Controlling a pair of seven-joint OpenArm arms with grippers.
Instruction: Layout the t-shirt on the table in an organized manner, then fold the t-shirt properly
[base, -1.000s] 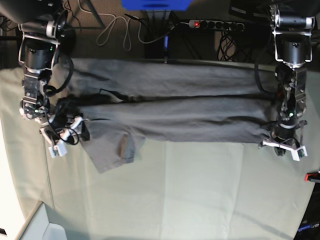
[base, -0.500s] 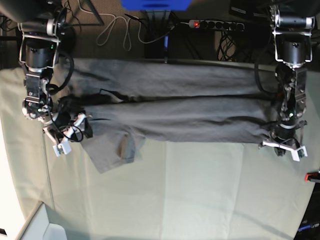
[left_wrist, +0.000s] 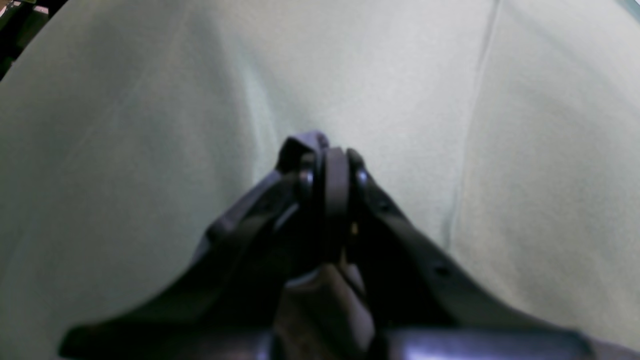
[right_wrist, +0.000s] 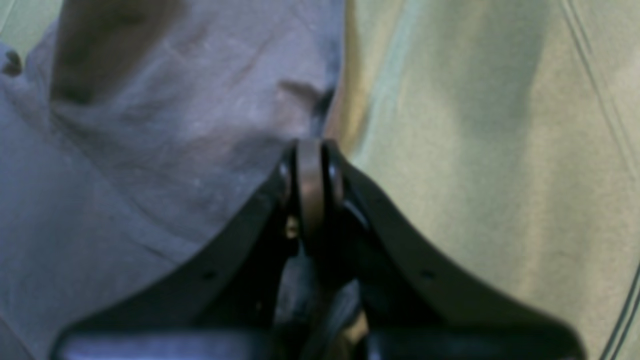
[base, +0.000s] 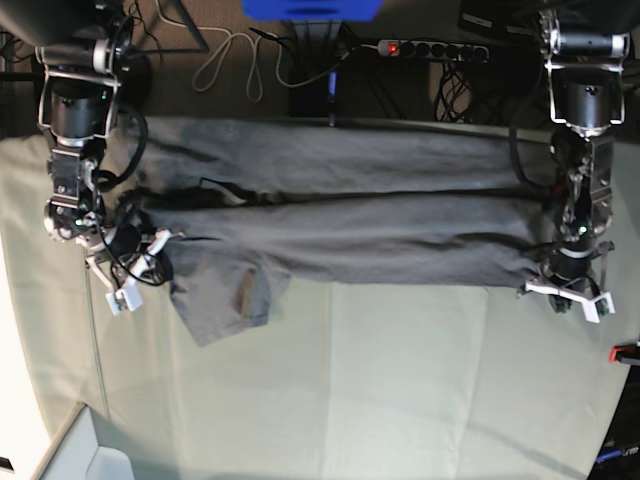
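Observation:
The dark grey t-shirt (base: 340, 215) lies stretched in a long band across the far half of the table (base: 380, 400), one sleeve hanging toward me at its left end. My right gripper (base: 145, 270) is at that left end. In the right wrist view its jaws (right_wrist: 311, 147) are shut at the shirt's (right_wrist: 150, 175) edge, with table cloth (right_wrist: 475, 150) to the right. My left gripper (base: 565, 293) sits at the shirt's right end. It (left_wrist: 332, 152) is shut, a small dark fold of fabric (left_wrist: 300, 145) poking out at the tips.
A red clamp (base: 625, 352) sits on the table's right edge. Behind the far edge are a power strip (base: 430, 48), loose cables (base: 235, 60) and a blue object (base: 310, 8). A white surface (base: 90, 455) shows at the lower left corner.
My right gripper has gone from open to shut at the shirt's left edge, shifting slightly. The left arm and the shirt's right end have not moved.

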